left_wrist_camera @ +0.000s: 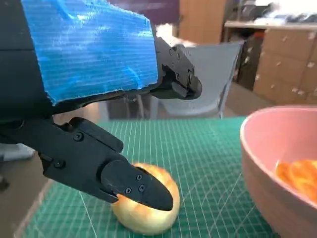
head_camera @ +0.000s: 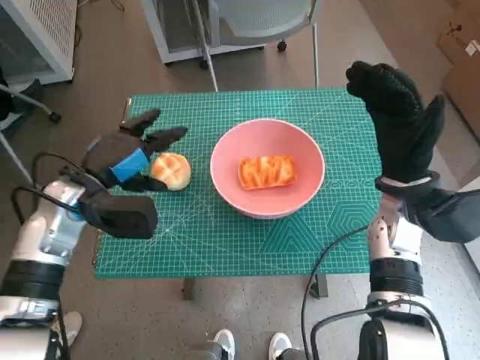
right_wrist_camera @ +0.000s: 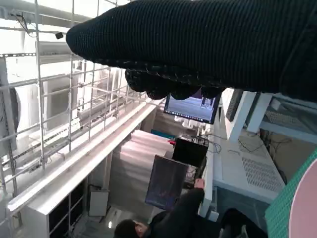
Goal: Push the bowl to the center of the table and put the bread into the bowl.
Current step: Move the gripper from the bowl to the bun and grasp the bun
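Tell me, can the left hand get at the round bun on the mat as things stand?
Probably yes. The left hand is right beside the bun, fingers spread around it, one finger over its top. Nothing lies between them; the bowl sits apart on the far side.

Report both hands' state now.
Left hand: open, fingers spread around the round bun, not gripping it.
Right hand: open, raised, holding nothing.

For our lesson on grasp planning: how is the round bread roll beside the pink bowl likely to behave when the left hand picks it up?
The round bread roll looks domed and glossy, so it may roll or slip when nudged. It probably dents under a hard squeeze, being soft bread. It seems light for its size, so the left hand over it should lift it easily into the pink bowl.
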Available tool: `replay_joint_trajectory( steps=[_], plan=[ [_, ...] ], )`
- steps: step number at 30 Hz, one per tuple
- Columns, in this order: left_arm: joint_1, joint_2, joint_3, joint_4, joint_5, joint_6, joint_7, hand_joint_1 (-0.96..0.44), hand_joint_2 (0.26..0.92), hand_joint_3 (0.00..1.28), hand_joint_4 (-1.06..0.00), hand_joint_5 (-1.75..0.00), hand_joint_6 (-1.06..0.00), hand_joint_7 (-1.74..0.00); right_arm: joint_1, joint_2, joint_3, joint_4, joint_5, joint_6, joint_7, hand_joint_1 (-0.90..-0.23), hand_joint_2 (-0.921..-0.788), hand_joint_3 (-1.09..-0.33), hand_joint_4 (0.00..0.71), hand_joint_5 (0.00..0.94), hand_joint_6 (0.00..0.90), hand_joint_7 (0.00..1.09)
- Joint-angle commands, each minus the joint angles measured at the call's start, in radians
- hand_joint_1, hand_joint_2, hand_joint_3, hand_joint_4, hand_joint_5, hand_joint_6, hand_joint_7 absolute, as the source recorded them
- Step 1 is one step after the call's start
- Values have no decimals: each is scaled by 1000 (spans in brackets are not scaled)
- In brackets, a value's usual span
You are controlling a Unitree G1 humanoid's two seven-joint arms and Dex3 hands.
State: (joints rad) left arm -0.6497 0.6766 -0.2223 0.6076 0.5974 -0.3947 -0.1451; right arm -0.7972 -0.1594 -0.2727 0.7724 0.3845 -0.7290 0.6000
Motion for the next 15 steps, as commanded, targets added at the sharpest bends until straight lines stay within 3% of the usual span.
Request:
replay_joint_trajectory(
  steps=[1, 15],
  plan=[
    [-55, -30, -36, 106, 21, -5, 27, -492, 815, 3, -124, 0, -376, 0, 4, -10, -6, 22, 12, 13, 21, -640, -921, -613, 257, 4, 379, 11],
    [-188, -125, -116, 425, 39, -29, 98, -433, 814, 0, -115, 0, -347, 0, 6, -27, -10, 23, 2, 1, 27, -627, -921, -609, 264, 5, 381, 10]
  ],
)
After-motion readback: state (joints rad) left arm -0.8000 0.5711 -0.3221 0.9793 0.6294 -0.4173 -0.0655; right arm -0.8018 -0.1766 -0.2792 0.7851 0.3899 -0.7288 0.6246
